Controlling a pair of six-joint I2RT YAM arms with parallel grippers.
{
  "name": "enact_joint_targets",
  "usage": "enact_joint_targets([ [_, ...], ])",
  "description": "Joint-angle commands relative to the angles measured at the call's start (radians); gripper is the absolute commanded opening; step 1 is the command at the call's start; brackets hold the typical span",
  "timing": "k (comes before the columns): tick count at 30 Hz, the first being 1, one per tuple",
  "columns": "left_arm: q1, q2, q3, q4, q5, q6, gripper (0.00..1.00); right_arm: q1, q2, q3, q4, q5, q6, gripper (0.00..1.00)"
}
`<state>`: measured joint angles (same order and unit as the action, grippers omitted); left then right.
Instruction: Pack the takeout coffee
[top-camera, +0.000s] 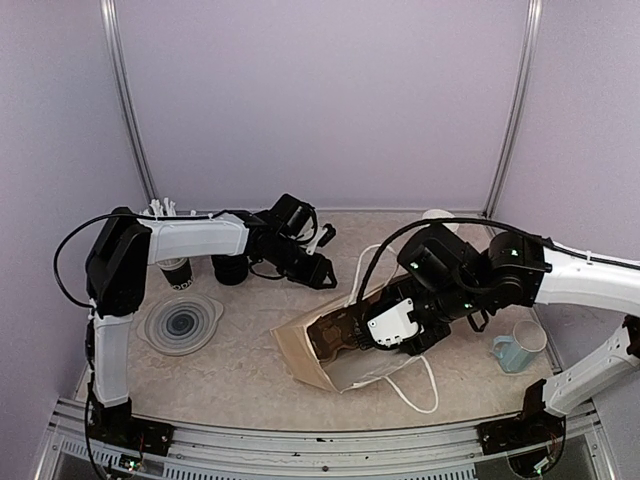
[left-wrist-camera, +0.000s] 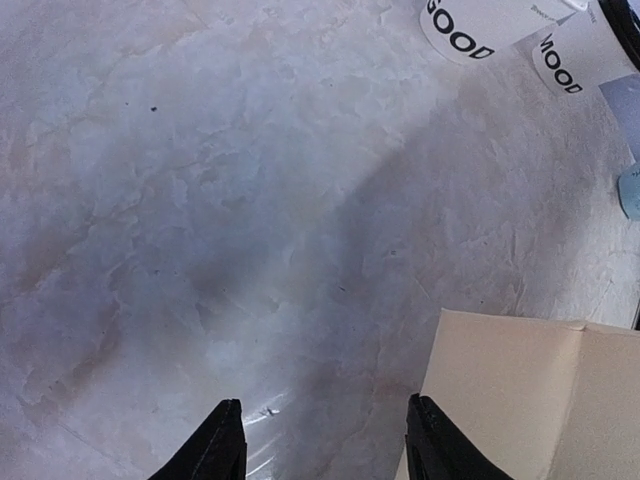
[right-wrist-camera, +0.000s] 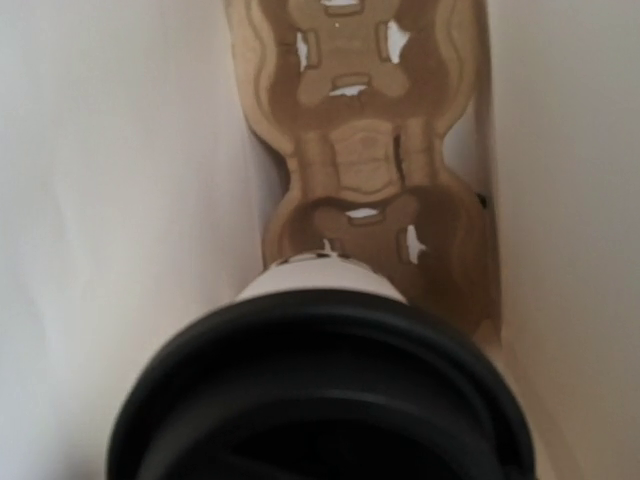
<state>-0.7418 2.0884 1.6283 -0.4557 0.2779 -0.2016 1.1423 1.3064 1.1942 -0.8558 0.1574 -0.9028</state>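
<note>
Top view: the right gripper (top-camera: 368, 335), arm bent low, reached into the bag (top-camera: 300, 352) standing upright, loading in progress. Left wrist: the left gripper (left-wrist-camera: 322, 440) stood spread and empty, two cups (left-wrist-camera: 470, 25) waiting beyond. Right wrist: a lidded cup (right-wrist-camera: 320, 400), apparently gripped, would next need seating in the nearest pocket of the carrier (right-wrist-camera: 360, 150).

A light blue mug (top-camera: 519, 350) stands upright at the right. A grey disc (top-camera: 181, 323), perhaps a lid, lies left.
</note>
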Motion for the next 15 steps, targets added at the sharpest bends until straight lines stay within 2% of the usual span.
enact_joint_targets([
  [1, -0.007, 0.026, 0.015, 0.030, 0.065, 0.005, 0.53, 0.016, -0.034, -0.050, 0.131, 0.069, -0.028, 0.44],
  [15, -0.011, 0.067, 0.009, 0.087, 0.258, 0.080, 0.45, 0.017, -0.021, -0.168, 0.306, 0.106, -0.076, 0.42],
])
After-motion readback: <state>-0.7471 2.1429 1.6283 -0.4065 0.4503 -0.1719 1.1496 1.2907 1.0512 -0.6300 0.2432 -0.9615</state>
